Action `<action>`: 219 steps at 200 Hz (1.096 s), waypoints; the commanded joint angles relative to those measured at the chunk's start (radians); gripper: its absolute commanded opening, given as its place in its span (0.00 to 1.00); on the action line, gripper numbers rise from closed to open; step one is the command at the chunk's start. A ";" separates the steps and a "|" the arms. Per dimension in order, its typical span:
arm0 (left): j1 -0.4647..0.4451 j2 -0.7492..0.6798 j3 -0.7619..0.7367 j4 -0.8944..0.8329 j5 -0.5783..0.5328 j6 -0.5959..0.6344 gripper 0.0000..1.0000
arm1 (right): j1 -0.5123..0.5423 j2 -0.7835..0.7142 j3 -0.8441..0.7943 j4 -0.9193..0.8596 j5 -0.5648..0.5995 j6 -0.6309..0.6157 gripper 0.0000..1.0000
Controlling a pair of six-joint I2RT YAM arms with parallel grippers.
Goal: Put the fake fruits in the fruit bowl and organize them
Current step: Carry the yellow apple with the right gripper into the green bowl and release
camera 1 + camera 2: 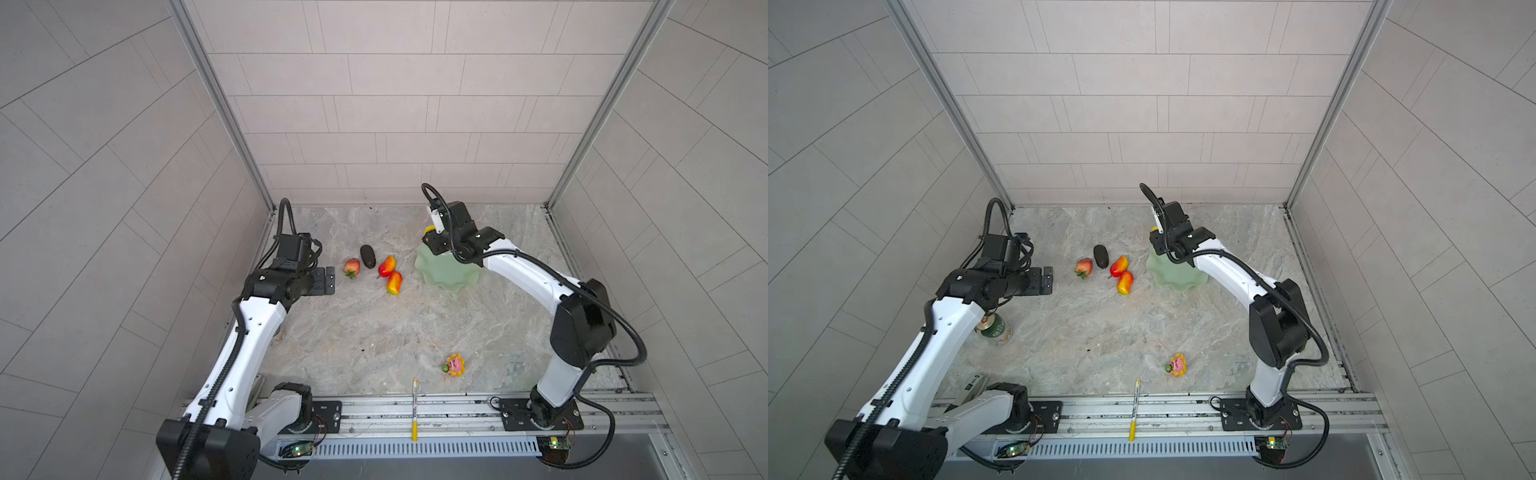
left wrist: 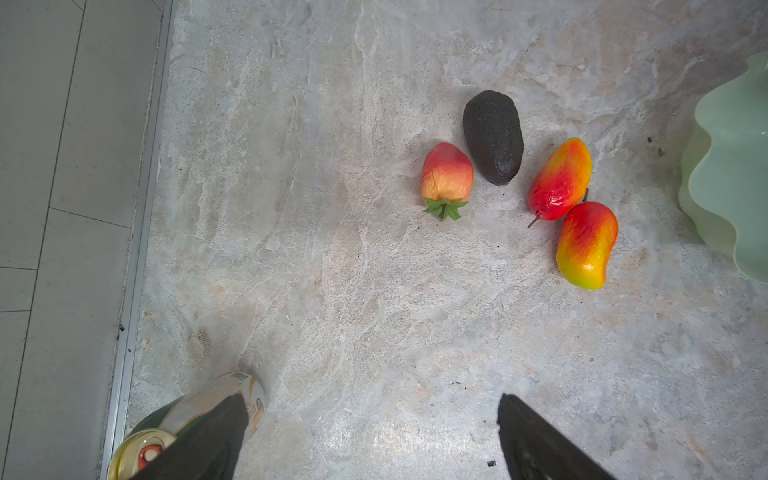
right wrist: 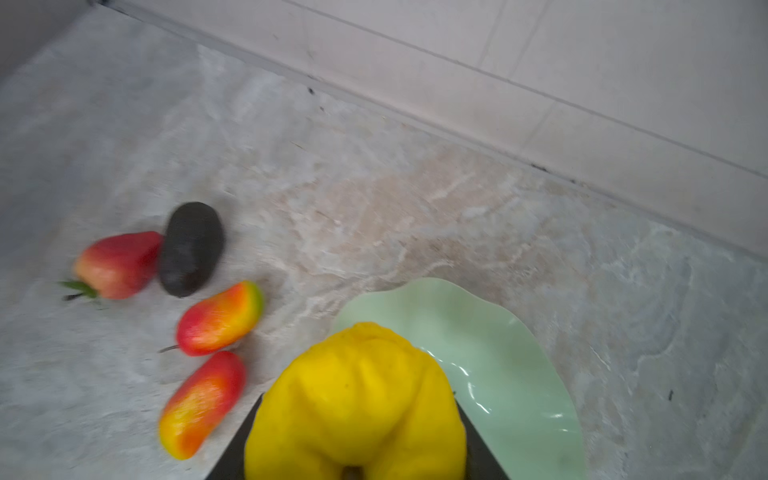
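Far left: a green can (image 1: 994, 330) is seen standing upright on the table (image 1: 374, 340), partly hidden under the left arm.

The left gripper (image 2: 372, 409) is held above the table with its jaws spread wide. Nothing is gripped.

Just right of it, four fruits are laid out on the table, none in the bowl:
- The strawberry (image 1: 352, 267) is leftmost, with its leaves pointed near.
- The dark oval fruit (image 1: 368, 256) is set just beside it, slightly farther back. Contact between the two cannot be judged.
- The far mango (image 1: 387, 266) and the near mango (image 1: 394, 282) are placed end to side and appear to be touching.

The yellow-and-white pen (image 1: 414, 409) is laid across the near rail, centre.

The right gripper (image 3: 357, 436) is closed on the bumpy yellow fruit (image 3: 357, 390), which is pinched between both fingers. The fruit is held over the far left rim of the fruit bowl (image 1: 444, 274). Whether it touches the bowl cannot be told.

The visible part of the bowl holds no fruit. The bowl is set right of the mangoes, partly covered by the right arm.

The flower toy (image 1: 455, 365) is left near right, well apart from the bowl.
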 commanded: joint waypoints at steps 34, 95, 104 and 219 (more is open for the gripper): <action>-0.002 0.001 0.050 -0.024 0.007 0.024 1.00 | -0.064 0.176 0.000 0.043 0.043 -0.001 0.45; -0.002 0.009 0.063 -0.037 0.021 0.032 1.00 | -0.070 0.239 -0.027 0.089 0.088 0.023 0.49; -0.001 0.008 0.066 -0.039 0.022 0.032 1.00 | -0.071 0.237 -0.032 0.093 0.088 0.024 0.51; -0.002 -0.017 0.082 -0.085 0.009 0.036 1.00 | -0.069 0.090 -0.070 0.060 0.086 -0.008 0.88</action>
